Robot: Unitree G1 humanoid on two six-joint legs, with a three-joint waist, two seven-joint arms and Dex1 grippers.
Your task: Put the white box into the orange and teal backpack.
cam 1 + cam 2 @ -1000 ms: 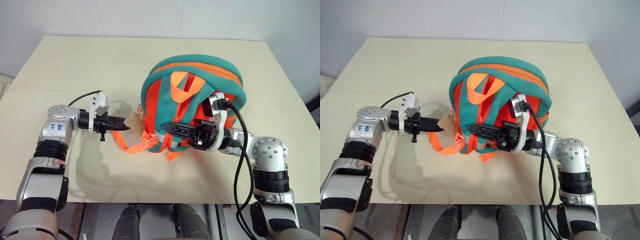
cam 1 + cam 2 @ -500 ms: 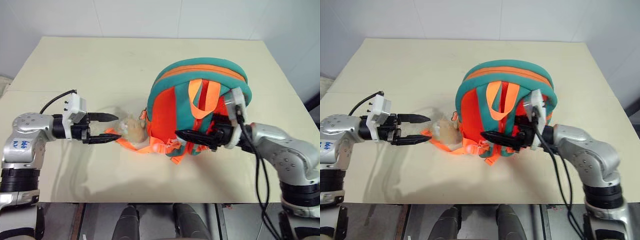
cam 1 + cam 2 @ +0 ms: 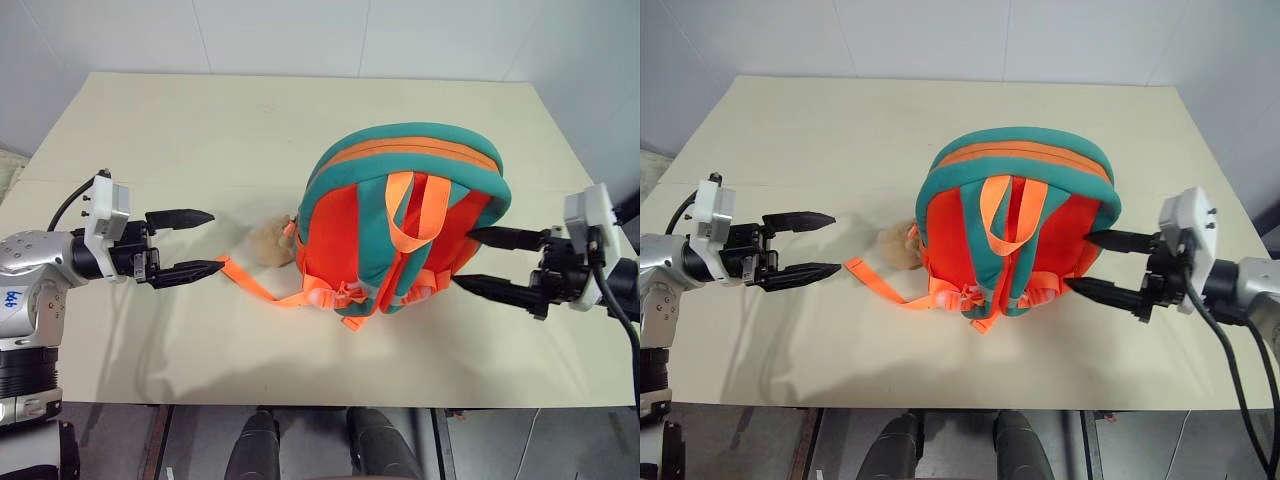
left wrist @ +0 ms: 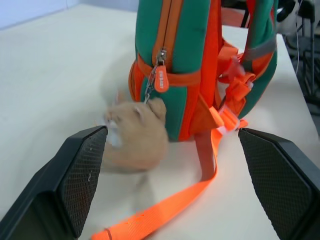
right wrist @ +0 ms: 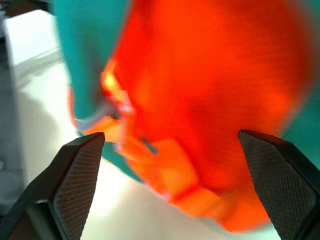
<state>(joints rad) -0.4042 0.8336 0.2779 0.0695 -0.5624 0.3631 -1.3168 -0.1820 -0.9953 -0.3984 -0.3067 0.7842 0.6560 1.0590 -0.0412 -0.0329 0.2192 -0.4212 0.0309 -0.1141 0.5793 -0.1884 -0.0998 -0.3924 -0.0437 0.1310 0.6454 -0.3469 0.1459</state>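
The orange and teal backpack (image 3: 400, 240) rests on the table with its orange back panel and straps facing me. Its tan plush (image 3: 268, 243) lies by its left side, and one loose orange strap (image 3: 255, 283) trails left across the table. My left gripper (image 3: 215, 240) hovers open just left of the strap's end, holding nothing. My right gripper (image 3: 464, 258) is open too, its fingertips close to the backpack's right side. The left wrist view shows the backpack (image 4: 195, 60), a zip pull (image 4: 161, 80) and the plush (image 4: 137, 135). The white box is out of view.
The cream table (image 3: 200, 130) stretches bare behind and to the left of the backpack. Its front edge runs well below both grippers. A grey wall stands behind the table's far edge.
Both grippers have opened and let go, the left of the tan plush, the right of the backpack's straps. The left has drawn back to the left, the right swung far out to the right. The backpack has settled a little to the right.
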